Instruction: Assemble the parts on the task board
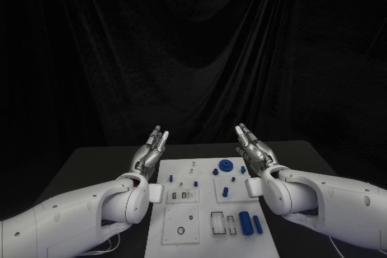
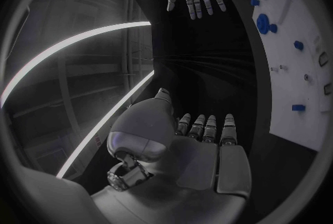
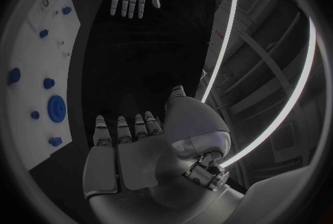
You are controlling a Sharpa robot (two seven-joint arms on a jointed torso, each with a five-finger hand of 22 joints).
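Evidently little is assembled: the left hand [image 1: 151, 148] and right hand [image 1: 254, 148] hover wide and empty beside the white task board [image 1: 211, 235] on the black tabletop [image 1: 97, 163], small blue parts [image 1: 226, 167] lying loose.

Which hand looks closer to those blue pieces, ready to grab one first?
Probably the right hand: the blue parts cluster on its side of the task board. The left hand hovers open beside barer board.

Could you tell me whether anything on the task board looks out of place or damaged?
Nothing stands out. The task board lies flat and square on the table, blue parts rest on it, and the left hand and right hand hover open, holding nothing.
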